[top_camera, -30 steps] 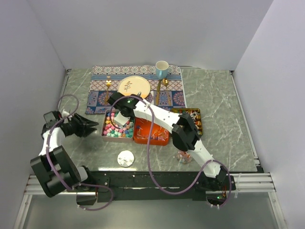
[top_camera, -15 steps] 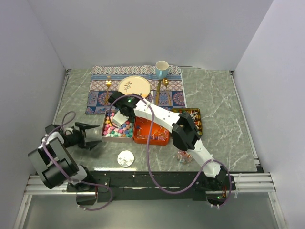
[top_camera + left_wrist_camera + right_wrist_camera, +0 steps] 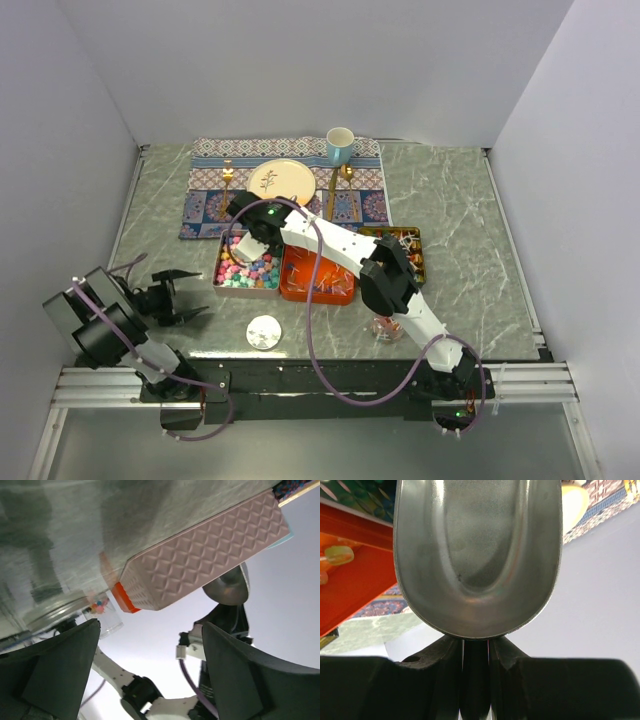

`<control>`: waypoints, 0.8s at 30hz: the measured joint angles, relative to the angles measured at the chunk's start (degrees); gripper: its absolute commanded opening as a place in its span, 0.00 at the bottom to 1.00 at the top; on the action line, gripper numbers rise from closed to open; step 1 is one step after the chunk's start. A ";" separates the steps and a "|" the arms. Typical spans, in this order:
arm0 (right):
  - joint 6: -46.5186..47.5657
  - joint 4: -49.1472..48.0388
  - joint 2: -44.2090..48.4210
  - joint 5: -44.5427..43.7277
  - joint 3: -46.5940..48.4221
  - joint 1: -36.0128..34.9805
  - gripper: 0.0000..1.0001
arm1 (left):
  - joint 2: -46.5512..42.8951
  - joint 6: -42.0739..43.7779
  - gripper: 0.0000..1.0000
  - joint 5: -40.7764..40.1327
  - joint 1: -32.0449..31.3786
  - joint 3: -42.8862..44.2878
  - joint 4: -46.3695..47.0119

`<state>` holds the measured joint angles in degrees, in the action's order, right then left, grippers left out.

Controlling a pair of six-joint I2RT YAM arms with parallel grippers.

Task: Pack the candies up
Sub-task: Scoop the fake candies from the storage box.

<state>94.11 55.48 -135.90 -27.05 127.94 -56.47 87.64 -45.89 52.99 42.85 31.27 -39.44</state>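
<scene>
While the right gripper [image 3: 476, 647] clamped the scoop [image 3: 477, 555] over the candies [image 3: 248, 272], left gripper [image 3: 198, 293] wide at 8 o'clock, a steep dig risked spills.

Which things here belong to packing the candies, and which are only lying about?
For the job: pastel candies, twist-wrapped candies, orange tin, metal scoop, jar, lid.
Lying about: placemat, plate, cup.

A plate [image 3: 281, 182] and cup [image 3: 340, 146] sit on the placemat [image 3: 205, 202].
</scene>
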 measured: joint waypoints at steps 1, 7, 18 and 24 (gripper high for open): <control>-0.04 0.02 0.00 0.33 0.00 0.00 0.00 | 0.70 -0.55 0.87 0.04 -0.11 0.72 -0.66; -0.74 0.17 0.00 4.33 0.00 0.00 0.00 | 3.21 -5.62 0.79 -2.91 -4.15 4.17 -1.75; -2.56 0.72 0.20 10.54 -0.87 0.00 0.00 | 2.69 -10.49 0.09 -8.41 -10.34 3.89 4.44; -3.87 1.01 0.15 13.31 -1.11 -0.37 0.00 | 4.59 -11.89 0.01 -9.62 -12.50 5.75 6.73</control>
<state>90.24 56.49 -135.74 -13.74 126.82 -56.84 92.23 -57.78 43.38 30.35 37.01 -32.71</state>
